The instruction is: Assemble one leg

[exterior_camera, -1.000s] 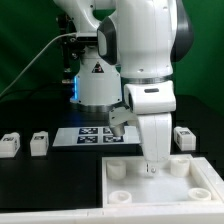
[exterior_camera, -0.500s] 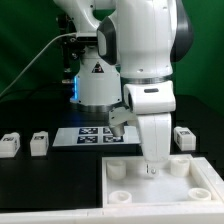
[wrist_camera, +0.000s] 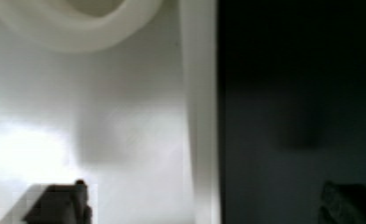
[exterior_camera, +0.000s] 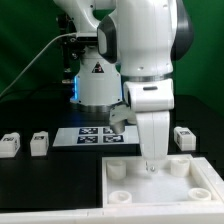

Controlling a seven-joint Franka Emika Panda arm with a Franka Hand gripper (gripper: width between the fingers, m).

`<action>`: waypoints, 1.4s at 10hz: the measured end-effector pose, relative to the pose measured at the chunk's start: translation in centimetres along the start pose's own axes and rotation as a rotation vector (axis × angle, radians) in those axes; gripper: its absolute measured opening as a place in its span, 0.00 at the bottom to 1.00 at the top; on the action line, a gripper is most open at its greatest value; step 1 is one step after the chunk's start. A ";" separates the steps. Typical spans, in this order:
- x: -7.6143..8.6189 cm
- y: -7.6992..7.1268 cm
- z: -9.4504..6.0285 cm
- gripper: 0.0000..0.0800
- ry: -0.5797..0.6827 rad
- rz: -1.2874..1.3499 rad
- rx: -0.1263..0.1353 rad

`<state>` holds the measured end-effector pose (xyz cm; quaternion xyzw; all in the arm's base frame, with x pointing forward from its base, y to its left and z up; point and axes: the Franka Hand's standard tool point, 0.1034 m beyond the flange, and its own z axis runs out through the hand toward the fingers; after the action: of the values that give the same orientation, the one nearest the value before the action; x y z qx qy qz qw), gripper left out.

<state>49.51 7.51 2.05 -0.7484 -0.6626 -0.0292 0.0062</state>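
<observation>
Leg (exterior_camera: 183,137) sits apart from end effector (exterior_camera: 152,168), exterior view's right (fingers (wrist_camera: 55,203) spread).

The arm (exterior_camera: 150,40) wears a glossy white plastic shell that catches the light. The panel (exterior_camera: 160,197) looks smooth, matt white plastic, as does the leg (exterior_camera: 10,145) at four o'clock. The surface (exterior_camera: 40,190) is dull black.

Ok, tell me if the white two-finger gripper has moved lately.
No visible shift: the gripper stays over the far edge of the large flat white panel.
</observation>
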 end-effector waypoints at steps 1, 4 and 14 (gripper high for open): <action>0.7 -0.4 -1.2 0.81 -0.001 0.089 -0.012; 4.0 -1.5 -2.0 0.81 0.007 0.417 -0.009; 9.3 -5.1 -1.3 0.81 -0.108 1.241 0.155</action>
<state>45.55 17.32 3.73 -0.9915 -0.1043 0.0658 0.0425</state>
